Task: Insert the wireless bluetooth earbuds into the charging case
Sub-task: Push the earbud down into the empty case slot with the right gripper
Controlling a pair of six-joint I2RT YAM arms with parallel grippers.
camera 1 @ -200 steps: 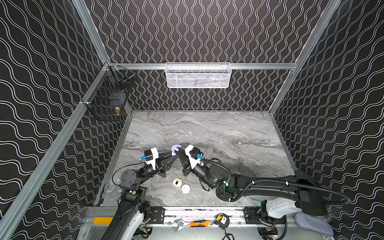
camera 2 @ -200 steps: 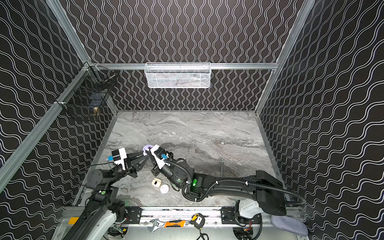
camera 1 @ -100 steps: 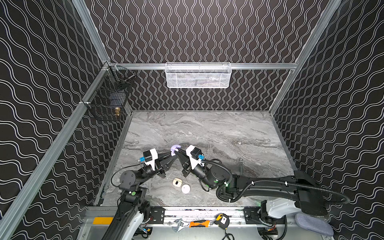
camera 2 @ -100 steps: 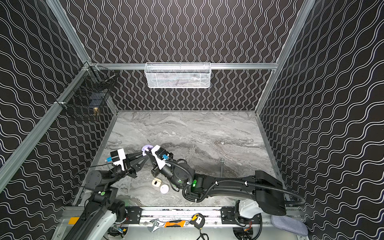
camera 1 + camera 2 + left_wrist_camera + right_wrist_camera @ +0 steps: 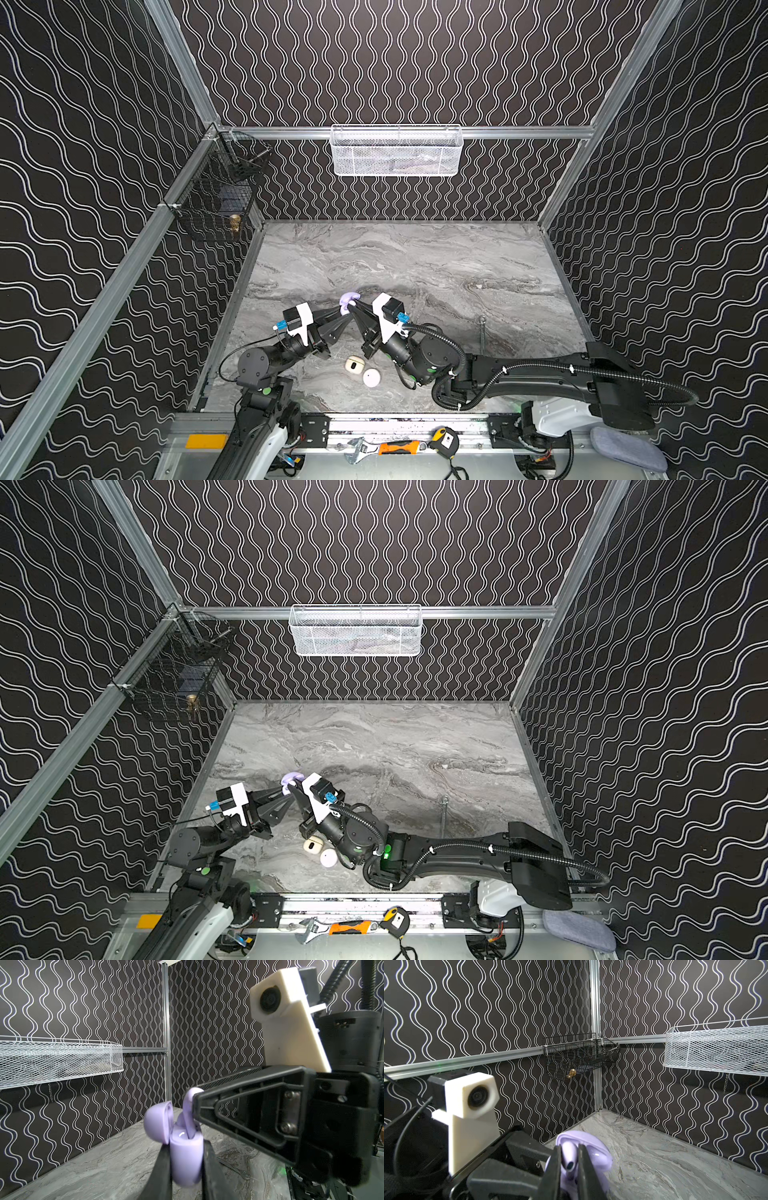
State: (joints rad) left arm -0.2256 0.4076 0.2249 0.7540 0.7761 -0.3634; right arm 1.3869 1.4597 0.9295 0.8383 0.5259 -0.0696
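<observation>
A pale lavender charging case (image 5: pixel 186 1159) hangs above the marble table, lid (image 5: pixel 158 1120) swung open. My left gripper (image 5: pixel 186 1145) is shut on the case body. My right gripper (image 5: pixel 569 1151) is shut on a lavender earbud (image 5: pixel 569 1157); the earbud (image 5: pixel 188 1109) stands stem-down in the case's opening. In both top views the two grippers meet tip to tip at the case (image 5: pixel 348 300) (image 5: pixel 291 780), left gripper (image 5: pixel 343 316) from the left and right gripper (image 5: pixel 354 306) from the right. The earbud does not show in those views.
A cream case (image 5: pixel 353 365) and a white case (image 5: pixel 371 377) lie on the table between the arms, near the front. A steel wrench (image 5: pixel 482 332) lies to the right. A white mesh basket (image 5: pixel 397 151) hangs on the back wall, a black wire basket (image 5: pixel 216 199) on the left.
</observation>
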